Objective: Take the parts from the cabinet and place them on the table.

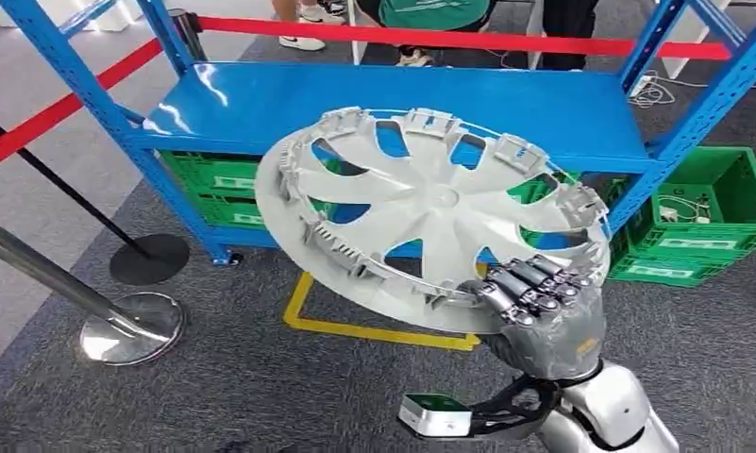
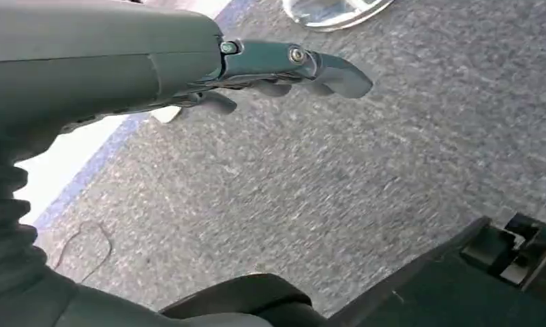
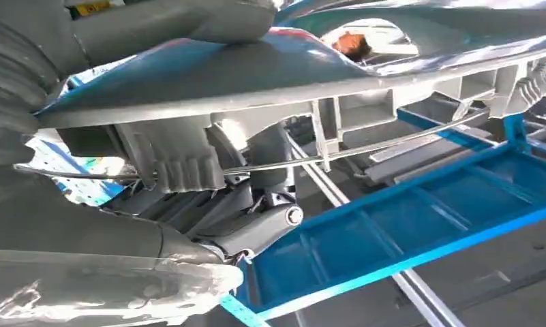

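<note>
Silver-grey plastic hubcap point(image 1: 430, 203) — spoked, clip-rimmed, tilted — gripped by right hand point(image 1: 541, 300).

No legible text for you in any view. Green crates point(image 1: 704, 212) under the blue rack point(image 1: 383, 109) carry white label strips, but lettering's too small/blurred to read. Yellow tag point(image 3: 93, 7) by the wrist in the right wrist view has dark marks, unreadable. Wheel cover point(image 1: 430, 212) shows no readable brand or nos. Left wrist view: nothing written on the carpet point(image 2: 311, 177).
</note>
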You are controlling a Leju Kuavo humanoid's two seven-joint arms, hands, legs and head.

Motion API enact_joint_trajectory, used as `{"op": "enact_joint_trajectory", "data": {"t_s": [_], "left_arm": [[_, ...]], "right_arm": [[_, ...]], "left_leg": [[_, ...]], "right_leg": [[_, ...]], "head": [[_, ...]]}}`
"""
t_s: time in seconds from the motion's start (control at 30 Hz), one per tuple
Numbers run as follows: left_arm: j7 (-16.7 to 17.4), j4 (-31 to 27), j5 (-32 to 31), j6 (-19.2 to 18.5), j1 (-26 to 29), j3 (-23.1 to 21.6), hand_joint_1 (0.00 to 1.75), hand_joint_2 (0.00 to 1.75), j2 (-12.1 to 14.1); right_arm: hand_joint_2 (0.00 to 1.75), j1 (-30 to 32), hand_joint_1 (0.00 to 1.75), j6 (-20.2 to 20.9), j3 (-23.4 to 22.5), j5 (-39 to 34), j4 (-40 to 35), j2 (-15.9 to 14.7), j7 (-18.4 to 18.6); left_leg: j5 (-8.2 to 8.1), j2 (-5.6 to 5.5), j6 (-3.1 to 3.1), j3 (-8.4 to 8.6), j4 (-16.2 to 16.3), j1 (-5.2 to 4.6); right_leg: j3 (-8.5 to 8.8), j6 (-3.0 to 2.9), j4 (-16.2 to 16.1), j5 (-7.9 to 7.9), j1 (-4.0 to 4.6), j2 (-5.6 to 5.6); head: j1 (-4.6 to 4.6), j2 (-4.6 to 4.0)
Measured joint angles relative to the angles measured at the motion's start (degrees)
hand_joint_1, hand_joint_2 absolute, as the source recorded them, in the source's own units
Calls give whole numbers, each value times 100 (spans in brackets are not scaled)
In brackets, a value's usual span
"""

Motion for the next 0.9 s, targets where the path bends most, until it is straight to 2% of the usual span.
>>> {"op": "enact_joint_trajectory", "data": {"t_s": [0.03, 0.07, 0.1, 0.13, 0.17, 0.2, 0.23, 0.3, 0.33, 0.37, 0.4, 0.43, 0.47, 0.5, 0.53, 0.57, 0.6, 0.63, 0.67, 0.7, 0.8, 0.83, 0.87, 0.9], "left_arm": [[0, 0, 2, 0, 5, 0, 0, 175, 0], [7, 0, 2, -11, 15, 0, 0, 175, 0], [18, 0, 4, -20, 26, -2, 0, 175, -2], [20, 0, 4, -28, 31, -2, 0, 175, -2], [33, 0, 4, -33, 51, -4, 0, 175, -9], [33, 0, 7, -31, 62, -4, 0, 175, -9], [33, 0, 7, -28, 77, -4, 0, 175, -11], [33, 0, 15, -28, 136, -4, 0, 175, -4], [33, 0, 39, -24, 158, -4, 0, 175, 2], [33, 0, 48, -15, 153, -2, 0, 175, 7], [33, 0, 48, -13, 139, -2, 0, 175, 7], [33, 0, 50, -13, 138, -2, 0, 175, 4], [33, 0, 52, -13, 138, -2, 0, 175, 2], [33, 0, 55, -13, 135, -2, 0, 175, 4], [33, 0, 57, -13, 128, -2, 0, 175, 4], [33, 0, 59, -13, 122, 0, 0, 175, 2], [33, 0, 72, -15, 118, 0, 0, 175, -2], [35, 0, 74, -18, 108, 2, 0, 175, -2], [39, 0, 79, -22, 93, 4, 0, 175, -2], [46, 0, 85, -28, 85, 4, 0, 175, -2], [68, 0, 98, -35, 83, 7, 0, 175, 4], [77, 2, 100, -35, 79, 9, 0, 175, 13], [76, 2, 101, -35, 67, 9, 0, 175, 11], [76, 2, 101, -35, 49, 9, 0, 175, 9]], "right_arm": [[175, -21, 175, 0, 11, 9, 13, 0, 0], [175, -43, 175, 0, 28, 15, 26, 0, 15], [175, -62, 175, 0, 44, 28, 44, 0, 37], [175, -69, 175, 0, 59, 44, 52, 0, 68], [175, -88, 175, -2, 66, 63, 52, 0, 92], [175, -117, 175, -2, 77, 81, 61, 0, 127], [175, -149, 175, -2, 91, 85, 81, 0, 172], [175, -162, 175, -2, 133, 98, 122, 0, 232], [175, -155, 175, -4, 140, 98, 149, 0, 267], [175, -155, 175, -4, 151, 98, 170, 0, 304], [175, -162, 175, -4, 173, 96, 201, -2, 332], [175, -163, 175, -4, 186, 96, 221, -2, 350], [175, -163, 175, -4, 208, 96, 247, -2, 365], [175, -164, 175, -4, 221, 96, 267, -2, 382], [175, -173, 175, -4, 229, 94, 293, -7, 408], [175, -193, 175, -4, 236, 85, 317, -9, 435], [175, -227, 175, -4, 247, 74, 341, -11, 470], [175, -274, 175, -4, 273, 59, 367, -13, 492], [175, -327, 175, -4, 295, 44, 389, -13, 516], [175, -357, 175, -4, 317, 22, 396, -15, 531], [175, -388, 175, -4, 339, -9, 448, -33, 608], [175, -432, 175, -4, 345, -11, 466, -37, 625], [175, -453, 175, -4, 358, -11, 485, -39, 634], [175, -462, 175, -4, 367, -11, 494, -42, 645]], "left_leg": [[219, 0, -1, 124, -34, 9], [452, 0, 5, 321, -246, 18], [625, 1, 17, 623, -648, 29], [631, 1, 27, 965, -1144, 42], [525, -4, 38, 1277, -1641, 33], [392, -16, 103, 1410, -1965, 13], [401, -19, 109, 1355, -1981, -3], [516, -15, 217, 1230, -1998, -27], [574, 14, 274, 1191, -2004, -12], [623, 13, 333, 1137, -2002, -16], [681, 15, 364, 1084, -2002, -21], [731, 16, 378, 1028, -1996, -28], [786, 20, 382, 967, -1991, -37], [833, 23, 382, 906, -1983, -42], [881, 23, 376, 838, -1976, -43], [922, 22, 366, 775, -1961, -42], [955, 20, 352, 716, -1944, -40], [989, 15, 328, 661, -1905, -37], [1013, 16, 294, 592, -1882, -63], [1060, 18, 271, 553, -1850, -62], [1191, 14, 192, 479, -1850, -50], [1057, 12, 158, 426, -1799, -41], [788, 24, 116, 360, -1621, -37], [451, 24, 82, 253, -1229, -15]], "right_leg": [[-86, 12, 6, 65, 3, -2], [-164, 27, 14, 123, 5, 0], [-228, 41, 17, 180, 5, 5], [-269, 62, 21, 232, 5, 7], [-327, 91, 42, 273, 34, 4], [-366, 118, 43, 353, 32, 4], [-423, 147, 23, 432, 16, 3], [-494, 231, -10, 555, -13, 8], [-577, 248, 46, 409, -39, 20], [-668, 258, 271, 83, -31, 22], [-765, 278, 741, -294, -34, 22], [-872, 291, 1227, -561, -31, 27], [-954, 302, 1663, -721, -32, 26], [-950, 308, 1872, -721, -32, 26], [-818, 306, 1825, -590, -31, 26], [-567, 297, 1533, -386, -31, 26], [-241, 286, 1081, -213, -31, 26], [151, 272, 511, -145, -31, 27], [448, 260, 127, -317, -17, 38], [512, 230, -74, -363, -10, 49], [352, 168, -12, -265, 19, 44], [314, 116, -36, -203, -26, 10], [257, 59, -34, -157, -26, 10], [196, 30, -33, -101, -23, 7]], "head": [[2, 0], [0, 0], [2, 0], [-2, 0], [0, 0], [15, 0], [2, 0], [9, 0], [-15, 0], [13, 0], [28, 0], [39, 0], [37, 0], [35, 0], [37, 0], [37, 0], [35, 0], [39, 0], [37, 0], [26, 2], [31, 0], [42, 0], [6, 0], [-15, 0]]}}
